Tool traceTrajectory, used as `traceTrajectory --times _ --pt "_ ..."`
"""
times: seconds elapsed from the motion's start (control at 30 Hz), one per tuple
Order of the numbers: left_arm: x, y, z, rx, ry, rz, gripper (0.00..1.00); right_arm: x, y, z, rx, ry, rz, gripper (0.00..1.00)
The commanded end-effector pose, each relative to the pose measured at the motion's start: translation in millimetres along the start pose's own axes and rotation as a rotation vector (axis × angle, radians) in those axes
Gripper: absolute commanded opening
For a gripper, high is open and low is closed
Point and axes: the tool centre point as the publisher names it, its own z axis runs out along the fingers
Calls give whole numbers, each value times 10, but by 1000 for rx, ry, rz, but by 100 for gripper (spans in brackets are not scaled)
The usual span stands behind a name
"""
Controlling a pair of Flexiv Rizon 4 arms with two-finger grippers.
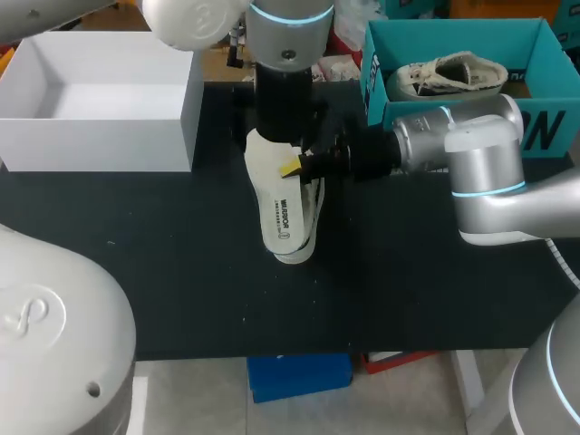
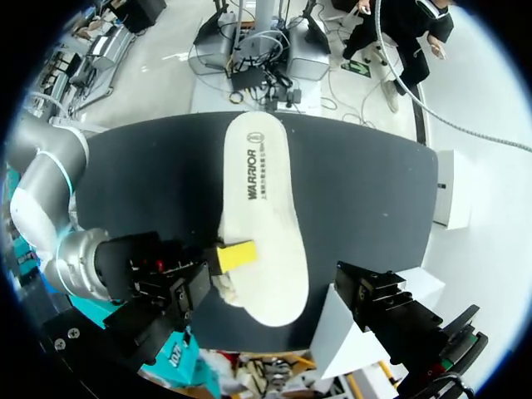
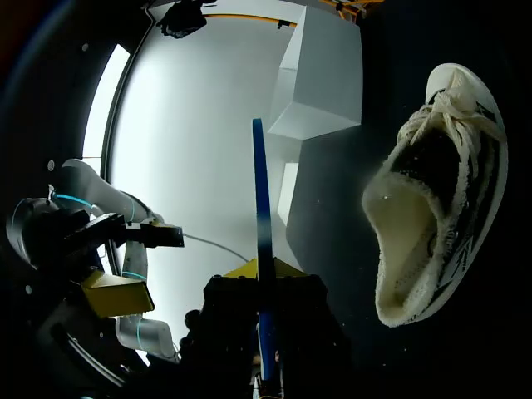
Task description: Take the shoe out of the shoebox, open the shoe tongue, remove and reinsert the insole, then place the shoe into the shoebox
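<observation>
At upper centre of the head view, the left arm [image 1: 290, 82] stands over the toe end of the insole [image 1: 281, 204] and hides it. The left gripper [image 3: 116, 293] shows in all three views, in the right wrist view as one yellow tip beside dark housing; it is released. The shoe [image 1: 308, 240] lies on the table [image 1: 181, 272] at mid-frame, mostly covered by the insole above it, so only a striped side and a pale sole edge peek out. The right arm [image 1: 471, 154] cuts across the front wall of the shoebox [image 1: 381, 63].

That teal, open-topped shoebox sits at upper right and holds a second shoe [image 1: 449, 74], cream with laces, lying on its side. A white box [image 1: 100, 136], also open, sits at upper left; nothing can be made out inside it.

Coming in from the right, the right gripper [image 1: 299, 166] is clenched on the insole's side edge, one yellow tip lying flat on its upper face in the left wrist view. From there the insole [image 2: 262, 208] is a long, rounded, off-white pad with dark print. In the right wrist view it runs edge-on through that gripper as a thin blue line [image 3: 260, 183], and the shoe [image 3: 440, 191] beside it shows a knit cream upper, loose laces and a fuzzy open collar against the black mat.
</observation>
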Motion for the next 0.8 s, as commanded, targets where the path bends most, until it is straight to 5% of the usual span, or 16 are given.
traceTrajectory --times 0.03,0.57,0.8 --pt "-29 205 73 22 5 4 100 5 -3 -2 1 -2 1 0" --pt "23 810 212 24 -15 -22 100 5 -3 -2 1 -2 1 0" --pt "84 880 246 23 -30 -47 100 5 -3 -2 1 -2 1 0"
